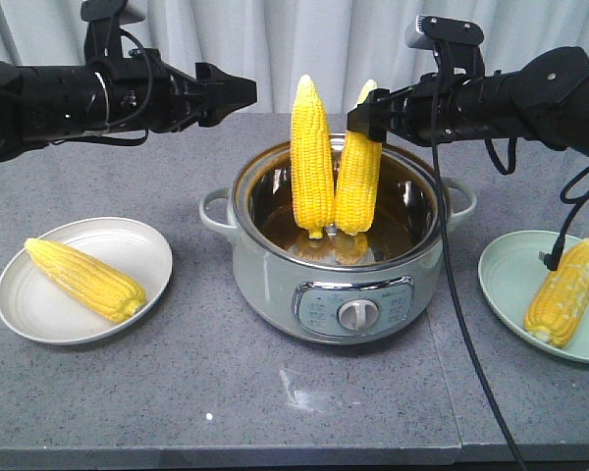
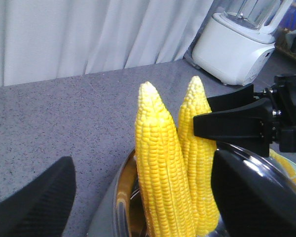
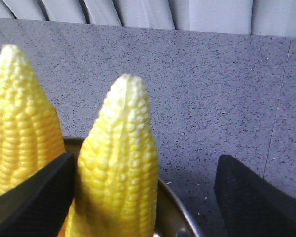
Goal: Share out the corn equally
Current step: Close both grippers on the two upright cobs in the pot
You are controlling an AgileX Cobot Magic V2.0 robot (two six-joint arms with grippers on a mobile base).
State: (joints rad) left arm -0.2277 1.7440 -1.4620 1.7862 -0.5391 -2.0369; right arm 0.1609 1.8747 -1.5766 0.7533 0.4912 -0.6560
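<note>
Two cobs of corn stand upright in the pot, tips up and leaning apart: the left cob and the right cob. A third cob lies on the white plate, and another cob lies on the green plate. My left gripper hovers open just left of the left cob's tip. My right gripper is open around the upper part of the right cob. One finger sits close against that cob, with a wide gap to the other finger.
The pot stands mid-table between the two plates, its control knob facing front. A black cable hangs from the right arm across the pot's right side. A white blender stands at the back. The table's front edge is near.
</note>
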